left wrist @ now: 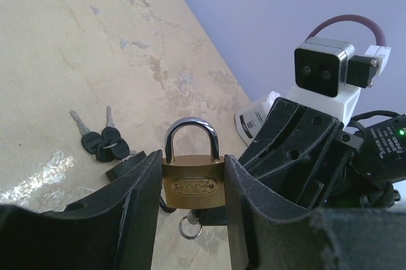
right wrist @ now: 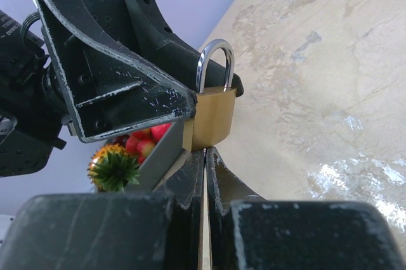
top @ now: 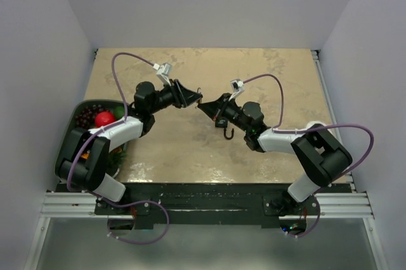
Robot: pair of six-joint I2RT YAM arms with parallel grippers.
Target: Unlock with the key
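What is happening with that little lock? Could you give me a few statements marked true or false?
1. The left gripper is clamped on a brass padlock. True.
2. The shackle has sprung open. False: both its legs sit in the lock body.
3. Two black-headed keys lie on the table. True.
4. The right gripper is wide open, far from the lock. False: its jaws are shut, right at the padlock's underside.
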